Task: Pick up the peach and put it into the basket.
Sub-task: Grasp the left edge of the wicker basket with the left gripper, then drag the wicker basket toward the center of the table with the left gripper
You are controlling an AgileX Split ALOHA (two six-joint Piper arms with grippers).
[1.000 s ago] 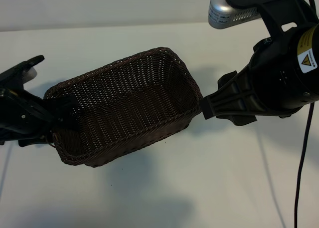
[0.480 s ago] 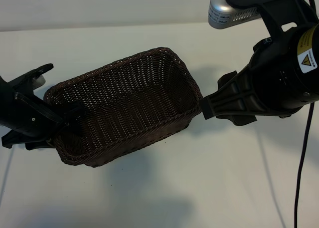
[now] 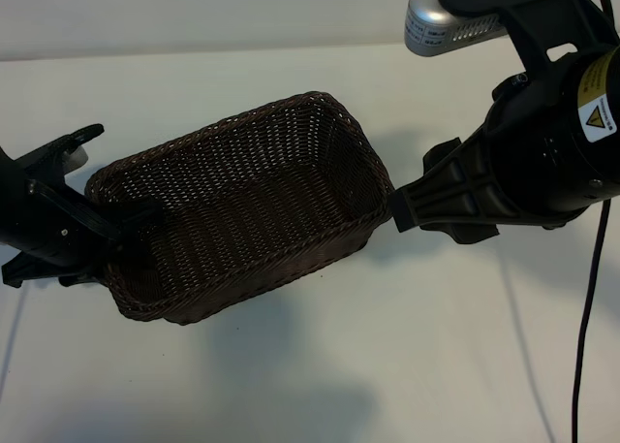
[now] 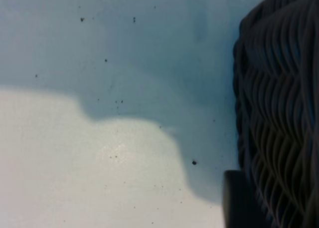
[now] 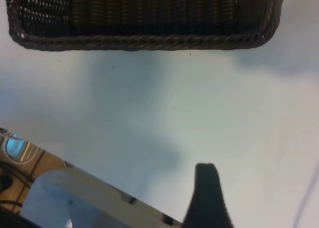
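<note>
Peach is the thing to find, and no view shows it: not on the table (image 3: 320,375), not in the basket (image 3: 237,205), whose woven floor looks bare wherever it is visible. It may be hidden behind the left gripper or the basket's near wall; that cannot be settled from here.

The basket sits on the table, tilted across the exterior view, its braided rim unbroken.

The left gripper (image 3: 97,239) is low at the basket's left end, one dark finger (image 3: 136,215) reaching over the rim into the basket, the rest of the hand just outside the wall. Whether its jaws are parted or clamped on something I cannot tell; the left wrist view gives only the wicker side (image 4: 279,108), bare table and one finger's tip (image 4: 239,198) against the weave.

The right gripper (image 3: 412,208) hangs just beside the basket's right end, apart from it, jaws parted and empty; its wrist view shows the rim (image 5: 144,41) and one fingertip (image 5: 207,193) over bare table.

Judged from this, the task is not visibly finished: no peach lies in the basket.
</note>
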